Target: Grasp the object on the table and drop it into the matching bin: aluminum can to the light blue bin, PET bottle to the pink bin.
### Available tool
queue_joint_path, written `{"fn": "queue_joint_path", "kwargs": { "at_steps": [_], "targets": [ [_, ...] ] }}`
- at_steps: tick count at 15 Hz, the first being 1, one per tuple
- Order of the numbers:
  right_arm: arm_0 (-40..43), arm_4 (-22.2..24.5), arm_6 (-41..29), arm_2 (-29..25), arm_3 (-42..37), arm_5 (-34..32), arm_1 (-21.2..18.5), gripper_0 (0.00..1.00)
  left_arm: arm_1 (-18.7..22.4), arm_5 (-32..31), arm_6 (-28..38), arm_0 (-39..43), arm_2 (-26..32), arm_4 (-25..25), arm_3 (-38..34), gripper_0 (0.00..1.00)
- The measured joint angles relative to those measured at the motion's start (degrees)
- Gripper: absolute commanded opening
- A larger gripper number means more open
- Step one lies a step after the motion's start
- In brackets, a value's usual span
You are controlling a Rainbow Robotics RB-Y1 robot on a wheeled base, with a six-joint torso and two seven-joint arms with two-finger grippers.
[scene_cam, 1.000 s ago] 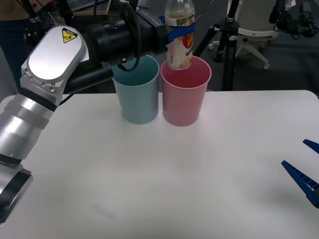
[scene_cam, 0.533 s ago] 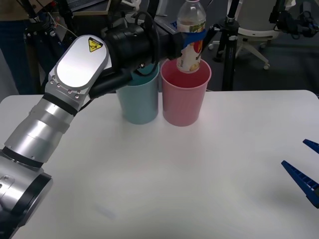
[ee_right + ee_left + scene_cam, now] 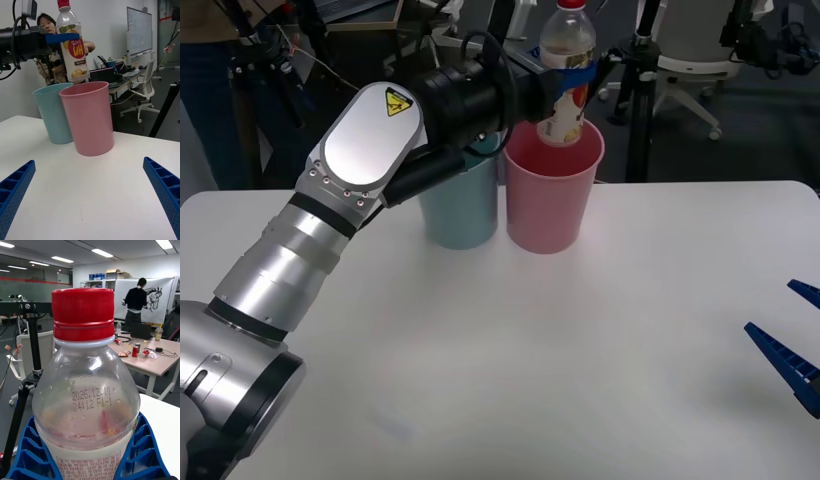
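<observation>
Where the left end effector [image 3: 570, 78] clamps it, PET bottle [image 3: 564, 75] (cap [image 3: 83, 315] red).

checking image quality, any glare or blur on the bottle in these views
Left wrist view: ceiling light glints on the bottle, print date stays readable, the room behind is softer. Right wrist view: bottle label sharp. Front view: left hand grips it above the pink bin, no glare.

Overhead front, two low wrist views
</observation>
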Motion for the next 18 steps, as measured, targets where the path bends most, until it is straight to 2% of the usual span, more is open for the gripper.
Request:
{"fn": "queue_joint_path", "kwargs": {
  "at_steps": [4, 5, 6, 7, 18],
  "targets": [
    [0.0, 0.0, 0.0, 0.0, 0.0, 0.0, 0.0, 1.0, -1.32, 0.58, 0.78, -0.21, -0.06, -1.91, 1.43, 0.0],
    [0.0, 0.0, 0.0, 0.0, 0.0, 0.0, 0.0, 1.0, -1.39, 0.66, 1.07, -0.24, -0.02, -1.94, 1.44, 0.3],
    [0.0, 0.0, 0.0, 0.0, 0.0, 0.0, 0.0, 1.0, -1.48, 1.09, 1.35, -0.29, -0.01, -1.88, 1.44, 0.54],
    [0.0, 0.0, 0.0, 0.0, 0.0, 0.0, 0.0, 1.0, -1.51, 1.68, 1.45, -0.39, -0.01, -1.86, 1.44, 1.0],
    [0.0, 0.0, 0.0, 0.0, 0.0, 0.0, 0.0, 1.0, -1.43, 2.17, 0.62, -0.84, 0.0, 0.13, 1.44, 1.0]
  ]
}}
